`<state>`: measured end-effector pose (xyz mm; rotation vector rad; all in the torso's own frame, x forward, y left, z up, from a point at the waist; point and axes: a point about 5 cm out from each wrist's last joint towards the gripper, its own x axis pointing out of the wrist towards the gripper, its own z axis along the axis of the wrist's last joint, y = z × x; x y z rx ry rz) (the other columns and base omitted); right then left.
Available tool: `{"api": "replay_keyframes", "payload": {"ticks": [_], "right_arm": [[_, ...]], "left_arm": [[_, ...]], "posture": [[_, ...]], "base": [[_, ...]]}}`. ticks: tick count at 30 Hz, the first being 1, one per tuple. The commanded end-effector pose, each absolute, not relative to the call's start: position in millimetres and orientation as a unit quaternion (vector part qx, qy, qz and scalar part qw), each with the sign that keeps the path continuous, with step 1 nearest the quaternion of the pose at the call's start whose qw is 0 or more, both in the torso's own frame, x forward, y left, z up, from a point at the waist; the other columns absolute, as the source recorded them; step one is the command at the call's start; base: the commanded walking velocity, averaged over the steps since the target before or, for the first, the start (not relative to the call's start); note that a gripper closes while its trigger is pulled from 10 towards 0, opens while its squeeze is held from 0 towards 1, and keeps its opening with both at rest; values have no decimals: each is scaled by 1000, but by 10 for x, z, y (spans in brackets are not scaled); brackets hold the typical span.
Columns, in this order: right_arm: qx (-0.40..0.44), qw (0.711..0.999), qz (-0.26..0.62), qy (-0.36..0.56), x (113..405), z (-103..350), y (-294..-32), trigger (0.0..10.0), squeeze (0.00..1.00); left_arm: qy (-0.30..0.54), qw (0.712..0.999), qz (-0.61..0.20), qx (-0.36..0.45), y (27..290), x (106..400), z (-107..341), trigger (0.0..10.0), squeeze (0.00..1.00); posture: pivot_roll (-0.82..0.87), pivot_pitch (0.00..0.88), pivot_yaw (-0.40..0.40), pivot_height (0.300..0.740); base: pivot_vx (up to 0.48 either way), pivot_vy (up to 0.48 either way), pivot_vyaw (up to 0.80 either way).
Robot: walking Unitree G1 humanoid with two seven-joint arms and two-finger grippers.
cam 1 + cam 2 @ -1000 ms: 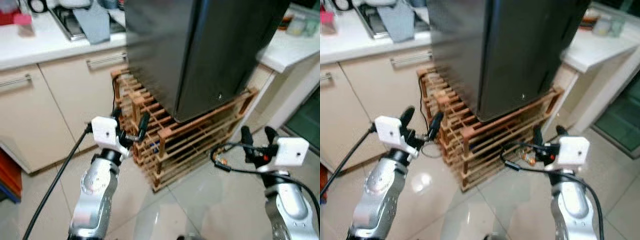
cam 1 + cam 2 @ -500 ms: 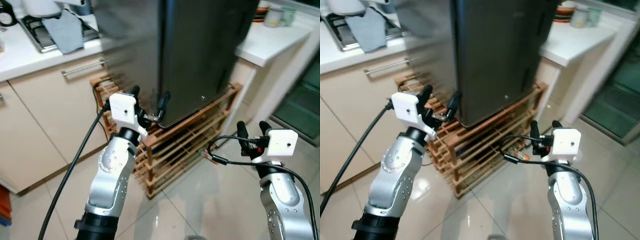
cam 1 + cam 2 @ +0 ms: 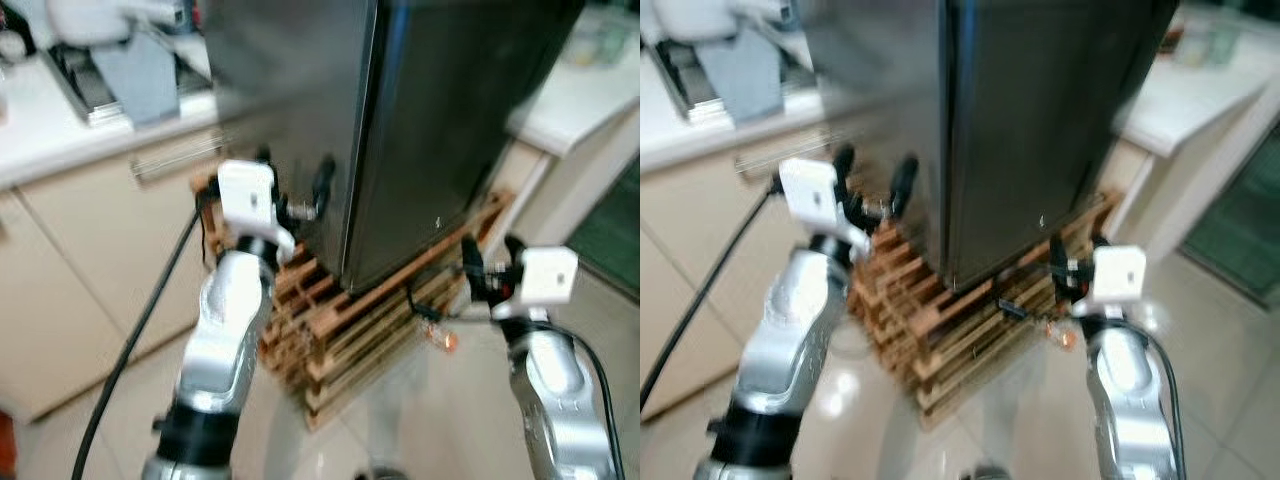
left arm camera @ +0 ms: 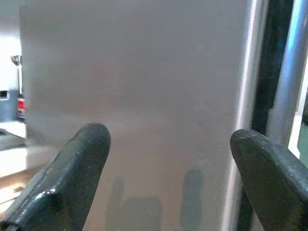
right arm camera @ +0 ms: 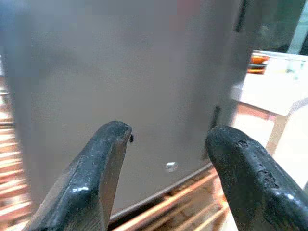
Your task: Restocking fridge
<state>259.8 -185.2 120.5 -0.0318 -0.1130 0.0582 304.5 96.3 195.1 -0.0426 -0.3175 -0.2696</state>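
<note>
1. While the head views are blurred, I can make out the dark fridge (image 3: 420,130) standing shut on a slatted wooden rack (image 3: 350,320) on the pale tiled floor (image 3: 1240,330).
2. My left claw (image 3: 292,190) is raised in front of the fridge's grey left side, low down near its bottom corner, fingers spread wide and holding nothing.
3. From the left wrist view, both black fingers (image 4: 72,163) frame the flat grey fridge wall, with the bright vertical edge strip (image 4: 250,96) of the door just inside the far finger; I cannot tell whether the tips touch the surface.
4. My right claw (image 3: 488,268) hangs lower, off the fridge's bottom right corner and just above the rack's end, with its fingers parted and empty.
5. Through the right wrist view, the two fingertips (image 5: 103,159) point at the lower part of the dark door face, above the rack's wooden slats.
6. Behind the left arm run cream cabinets (image 3: 80,250) under a white tabletop (image 3: 60,130), where a grey cloth (image 3: 140,70) hangs at the front edge.
7. A second white tabletop (image 3: 590,95) sits to the right of the fridge.
8. A black cable (image 3: 130,350) trails down from the left wrist.
</note>
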Motion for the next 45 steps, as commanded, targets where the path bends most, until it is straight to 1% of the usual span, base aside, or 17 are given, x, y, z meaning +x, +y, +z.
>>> {"api": "replay_keyframes", "payload": {"ticks": [1, 2, 4, 6, 7, 9, 11, 13, 15, 17, 21, 22, 25, 26, 34, 38, 45], "right_arm": [[-21, 998, 27, -57, 2601, 1203, -1869, 10000, 0], [-21, 998, 27, -57, 2601, 1203, -1869, 10000, 0], [-22, 998, 27, -57, 2599, 1191, -1872, 10000, 0], [-23, 998, 23, -58, 2594, 1180, -1881, 10000, 0], [-23, 998, 23, -58, 2594, 1180, -1881, 10000, 0], [-22, 998, 15, -52, 2591, 1152, -1882, 10000, 0], [-21, 998, 15, -52, 2591, 1146, -1876, 10000, 0], [-21, 998, 20, -50, 2593, 1134, -1847, 10000, 0], [-22, 998, 22, -50, 2591, 1131, -1835, 10000, 0], [-22, 998, 21, -50, 2590, 1131, -1845, 10000, 0], [-24, 999, 12, -44, 2580, 1109, -1882, 10000, 0], [-24, 999, 12, -44, 2580, 1109, -1882, 10000, 0], [-21, 999, 13, -39, 2574, 1094, -1878, 10000, 0], [-18, 999, 13, -45, 2561, 1097, -1880, 10000, 0], [-25, 999, 20, -39, 2573, 1077, -1887, 10000, 0], [-27, 999, 22, -38, 2589, 1073, -1892, 10000, 0], [-33, 998, 23, -38, 2604, 1076, -1927, 10000, 0]], "left_arm": [[-152, 979, -136, -20, 959, 3100, 1950, 10000, 0], [-152, 979, -136, -20, 959, 3100, 1950, 10000, 0], [-135, 981, -126, -55, 983, 3168, 1970, 10000, 0], [-136, 981, -121, -64, 1013, 3226, 2031, 10000, 0], [-136, 981, -121, -64, 1013, 3226, 2031, 10000, 0], [-131, 981, -140, -27, 952, 3295, 2056, 10000, 0], [-128, 981, -145, -18, 932, 3311, 2048, 10000, 0], [-109, 981, -160, -4, 853, 3375, 1996, 10000, 0], [-111, 978, -175, -22, 791, 3402, 2030, 10000, 0], [-112, 976, -186, -29, 762, 3392, 2052, 10000, 0], [-106, 963, -243, -48, 627, 3311, 2053, 10000, 0], [-106, 963, -243, -48, 627, 3311, 2053, 10000, 0], [-116, 958, -258, -55, 589, 3276, 2059, 10000, 0], [-127, 951, -273, -64, 577, 3258, 2111, 10000, 0], [-135, 953, -260, -78, 695, 3318, 2232, 10000, 0], [-130, 954, -260, -74, 698, 3343, 2243, 10000, 0], [-116, 944, -297, -84, 517, 3321, 2210, 10000, 0]], "posture": [[-133, 0, -15, 740], [-133, 0, -15, 740], [-137, 0, -12, 740], [-140, 0, -13, 740], [-140, 0, -13, 740], [-139, 0, -14, 740], [-140, 0, -14, 740], [-144, 0, -14, 740], [-153, 0, -8, 740], [-154, 0, -8, 740], [-158, 0, -3, 740], [-158, 0, -3, 740], [-161, 0, -1, 740], [-162, 0, -1, 740], [-155, 0, -13, 740], [-156, 0, -18, 740], [-167, 0, -18, 740]], "base": [[0, 0, -763], [0, 0, -763], [0, 0, -750], [0, 0, 0], [0, 0, 0], [0, 0, 0], [0, 0, 0], [0, 0, 0], [0, 0, 0], [0, 0, 0], [0, 0, 0], [0, 0, 0], [0, 0, -781], [0, 0, -538], [0, 0, 0], [0, 0, 0], [0, 0, 0]]}}
